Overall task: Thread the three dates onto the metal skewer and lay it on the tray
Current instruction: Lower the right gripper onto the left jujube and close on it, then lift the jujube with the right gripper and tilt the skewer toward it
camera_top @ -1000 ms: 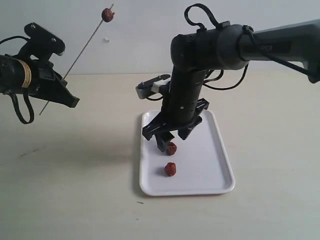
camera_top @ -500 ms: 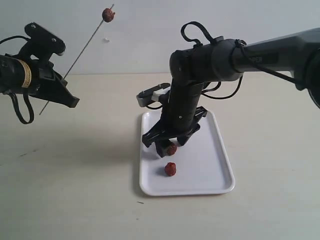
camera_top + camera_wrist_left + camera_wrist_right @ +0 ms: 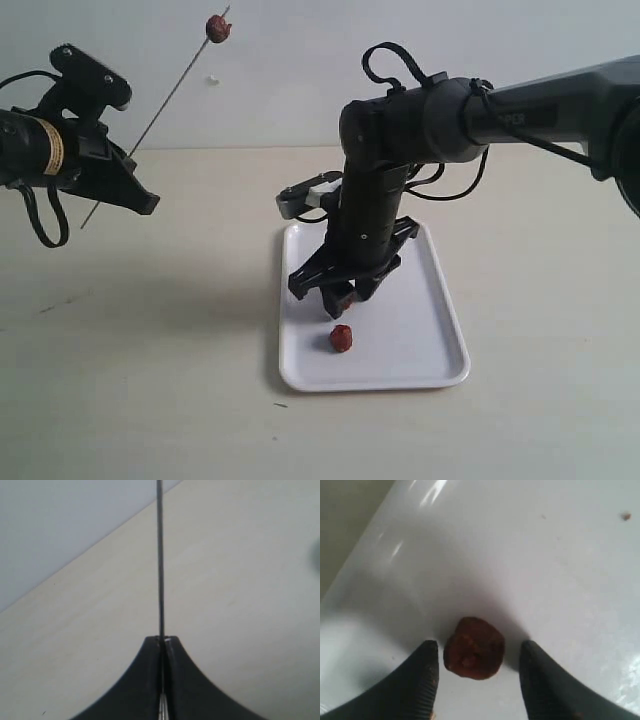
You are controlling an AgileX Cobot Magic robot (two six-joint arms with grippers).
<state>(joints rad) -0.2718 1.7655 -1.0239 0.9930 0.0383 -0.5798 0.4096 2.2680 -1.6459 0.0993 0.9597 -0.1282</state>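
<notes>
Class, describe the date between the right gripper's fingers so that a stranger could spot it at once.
Find the white tray. Two dates lie on it. The date wanted sits between the right gripper's black fingers; the other date lies alone, uncovered.

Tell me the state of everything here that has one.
left gripper, shut on the metal skewer.
metal skewer, held tilted upward, one date threaded.
right gripper, open around a second date on the tray.
third date, loose on the tray.
tray, flat on the table.
</notes>
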